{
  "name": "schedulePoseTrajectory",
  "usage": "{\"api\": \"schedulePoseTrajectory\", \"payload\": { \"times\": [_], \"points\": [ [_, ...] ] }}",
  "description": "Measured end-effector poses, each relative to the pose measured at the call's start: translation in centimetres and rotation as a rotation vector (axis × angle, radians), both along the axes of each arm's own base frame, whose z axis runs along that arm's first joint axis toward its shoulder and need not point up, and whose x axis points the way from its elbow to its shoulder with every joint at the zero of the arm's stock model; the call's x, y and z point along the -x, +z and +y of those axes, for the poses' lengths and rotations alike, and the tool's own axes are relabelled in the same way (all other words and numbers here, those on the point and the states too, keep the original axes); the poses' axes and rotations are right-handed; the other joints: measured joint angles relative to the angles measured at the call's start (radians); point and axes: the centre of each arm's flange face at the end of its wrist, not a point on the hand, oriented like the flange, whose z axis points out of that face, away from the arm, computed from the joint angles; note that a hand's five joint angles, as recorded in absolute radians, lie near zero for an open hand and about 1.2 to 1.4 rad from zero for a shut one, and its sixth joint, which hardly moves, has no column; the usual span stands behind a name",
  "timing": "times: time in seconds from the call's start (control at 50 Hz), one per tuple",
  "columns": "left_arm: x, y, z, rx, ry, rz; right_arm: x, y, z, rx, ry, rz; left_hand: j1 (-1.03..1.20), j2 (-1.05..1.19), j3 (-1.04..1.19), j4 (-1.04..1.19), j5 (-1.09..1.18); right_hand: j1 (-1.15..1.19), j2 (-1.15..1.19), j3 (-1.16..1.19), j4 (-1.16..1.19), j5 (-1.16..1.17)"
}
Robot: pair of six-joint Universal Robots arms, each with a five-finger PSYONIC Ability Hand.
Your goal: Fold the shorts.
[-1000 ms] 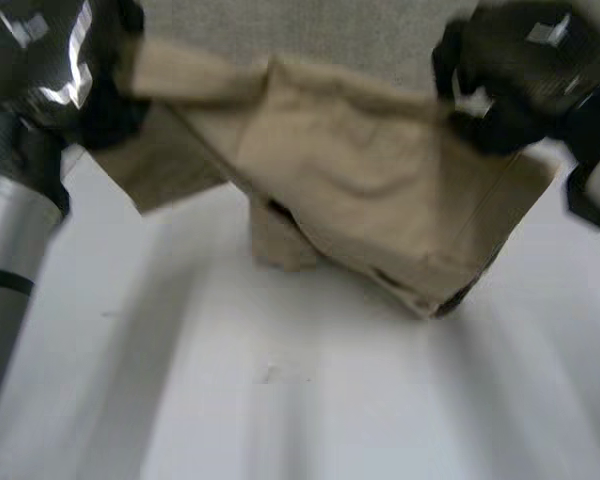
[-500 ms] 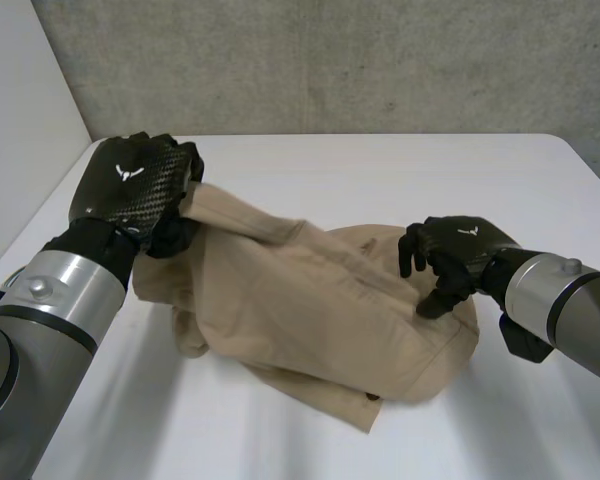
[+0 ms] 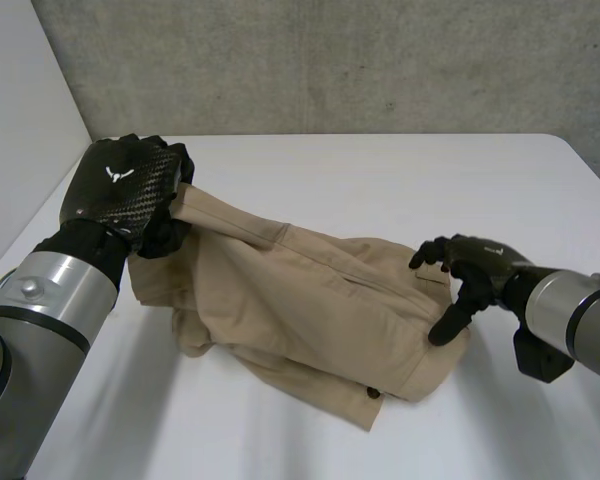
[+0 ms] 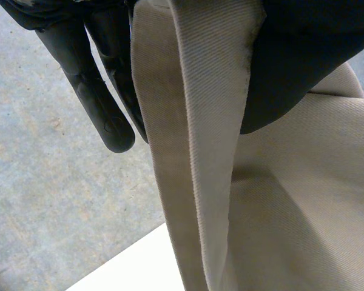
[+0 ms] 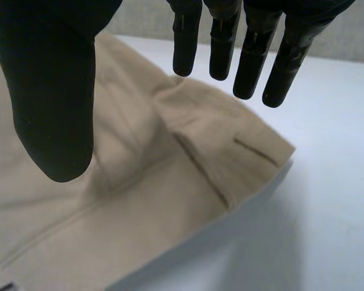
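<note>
Beige shorts (image 3: 310, 310) lie bunched across the middle of the white table (image 3: 380, 180). My left hand (image 3: 130, 195) is shut on a leg hem at the far left end and holds that end lifted off the table. In the left wrist view the hem strip (image 4: 200, 121) runs pinched between thumb and fingers (image 4: 103, 103). My right hand (image 3: 470, 275) hovers at the shorts' right end, open, fingers straight and spread. The right wrist view shows its fingers (image 5: 255, 54) and thumb above the waistband corner (image 5: 242, 151), which lies free on the table.
A grey concrete wall (image 3: 330, 60) stands behind the table's far edge. A pale wall (image 3: 20, 130) rises at the left. Bare table surface lies in front of the shorts and to the far right.
The shorts came down from the air onto the table. My right hand let go of their right end and opened. My left hand kept its grip and stays raised at the left.
</note>
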Motion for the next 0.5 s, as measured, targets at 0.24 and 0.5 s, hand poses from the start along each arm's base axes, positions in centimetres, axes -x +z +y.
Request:
{"api": "schedulePoseTrajectory", "payload": {
  "times": [0.24, 0.5],
  "points": [
    [-0.1, 0.2, -0.3, 0.008, 0.007, 0.003, -1.0, -2.2, -0.9, 0.004, 0.030, 0.006, 0.000, 0.000, 0.000, 0.000, 0.000, 0.636, 0.783, 0.784, 0.808, 0.764],
    [-2.0, 8.3, 1.8, 0.248, 0.035, 0.119, -0.2, 14.2, 0.8, 0.691, 0.060, 0.049, 0.000, 0.000, 0.000, 0.000, 0.000, 0.636, 0.783, 0.785, 0.813, 0.767]
  ]
}}
